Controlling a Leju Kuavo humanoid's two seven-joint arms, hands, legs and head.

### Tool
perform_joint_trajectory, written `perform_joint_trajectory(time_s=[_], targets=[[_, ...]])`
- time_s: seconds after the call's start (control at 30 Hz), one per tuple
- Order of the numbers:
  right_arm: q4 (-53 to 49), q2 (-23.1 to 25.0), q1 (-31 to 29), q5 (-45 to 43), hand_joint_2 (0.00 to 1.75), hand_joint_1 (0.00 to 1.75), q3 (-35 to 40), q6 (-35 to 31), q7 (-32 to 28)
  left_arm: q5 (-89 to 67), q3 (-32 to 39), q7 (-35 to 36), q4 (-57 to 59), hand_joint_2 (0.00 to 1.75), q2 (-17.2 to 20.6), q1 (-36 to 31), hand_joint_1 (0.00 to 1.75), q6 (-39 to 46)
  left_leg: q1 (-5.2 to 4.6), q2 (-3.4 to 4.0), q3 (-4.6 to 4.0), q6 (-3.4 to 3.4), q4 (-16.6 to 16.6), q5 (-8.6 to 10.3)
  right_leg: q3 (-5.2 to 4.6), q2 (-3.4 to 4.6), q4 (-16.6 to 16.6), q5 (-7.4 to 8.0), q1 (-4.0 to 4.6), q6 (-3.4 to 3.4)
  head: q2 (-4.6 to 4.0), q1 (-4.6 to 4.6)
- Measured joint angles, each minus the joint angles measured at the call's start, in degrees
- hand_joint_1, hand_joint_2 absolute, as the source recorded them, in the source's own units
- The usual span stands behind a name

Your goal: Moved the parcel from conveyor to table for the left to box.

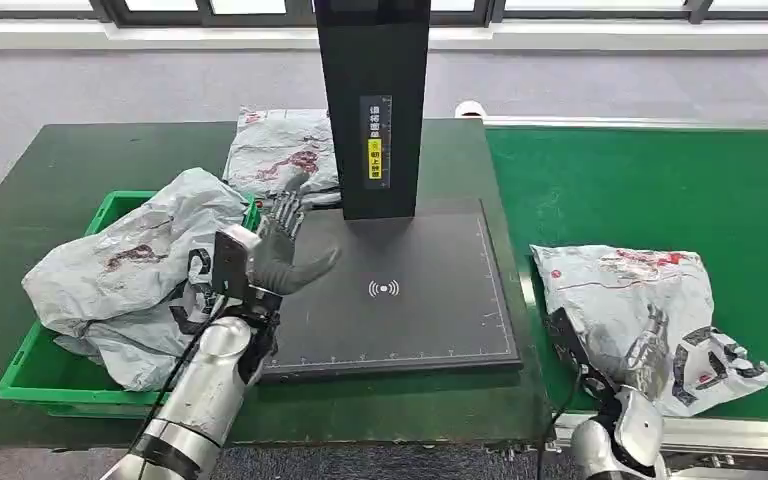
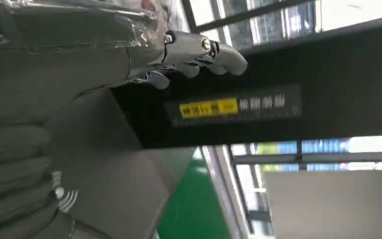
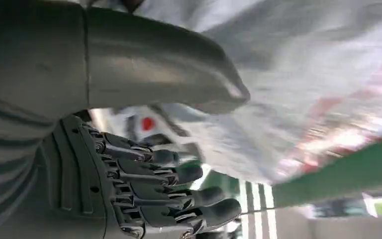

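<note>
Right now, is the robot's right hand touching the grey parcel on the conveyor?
Not touching. In the head view the right hand hovers over the grey parcel; in the right wrist view the thumb is in front of the bag, with the fingers extended below.

Scanner pad (image 1: 400, 290) centre, bin (image 1: 110, 210) with parcel (image 1: 130, 270) left, second parcel (image 1: 630, 300) on conveyor (image 1: 660, 190) right.

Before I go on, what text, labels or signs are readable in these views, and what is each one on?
Wireless-wave symbol, no letters: on the black scanner pad.
Yellow and white label on the black scanner post: characters too small to read.
Red and black printing on the conveyor parcel: not legible.
</note>
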Motion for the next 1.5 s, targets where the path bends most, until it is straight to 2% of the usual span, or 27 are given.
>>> perform_joint_trajectory(time_s=[0.33,0.37,0.53,0.63,0.8,1.5], targets=[[12.78,-4.90,-1.76,7.45,1.75,0.00,-3.52,4.16,5.08,-3.39,-3.90,-1.73,3.81,1.75,-1.01,-0.24,0.00,3.13,-0.03,0.11,-0.03,0.12,0.00,-0.01,-0.04,0.01,0.01,-0.01,0.03,0.01,0.00,0.00],[14.65,-5.40,-1.90,7.61,1.75,1.75,-3.91,3.90,4.99,-3.63,-3.92,-1.86,4.07,1.75,-1.01,-0.25,0.00,3.32,-0.03,0.09,-0.04,0.12,-0.01,-0.01,-0.03,0.01,0.01,-0.01,0.03,0.01,0.02,0.00],[21.39,-6.71,-3.90,7.84,1.75,1.75,-4.51,6.68,4.53,-4.37,-3.92,-2.23,4.92,1.75,-1.01,-0.23,0.00,3.43,-0.02,0.18,-0.01,0.12,-0.01,-0.02,-0.03,0.08,0.01,0.00,0.03,0.01,0.02,-0.02],[27.47,-7.59,-7.83,7.12,1.75,1.75,-5.07,7.92,2.22,-4.55,-3.92,-2.27,4.95,1.75,-0.79,-0.13,0.00,3.37,0.02,0.39,0.09,0.14,0.01,-0.03,0.06,0.23,-0.05,0.05,0.10,0.08,0.00,0.00],[33.29,-8.44,-11.74,7.03,1.75,1.75,-5.95,7.87,1.73,-4.57,-3.92,-2.30,4.90,1.75,-0.51,0.10,0.00,3.13,0.11,0.41,0.12,0.38,0.07,0.03,0.21,0.22,-0.17,0.19,0.07,0.29,0.00,0.00],[37.52,-8.94,-13.79,6.92,1.75,1.75,-7.22,7.87,1.65,-4.63,-3.92,-2.29,4.88,1.75,-0.18,0.52,0.00,3.11,0.12,0.37,0.13,0.52,0.18,0.12,0.37,0.19,-0.23,0.30,0.08,0.45,0.00,0.00]])
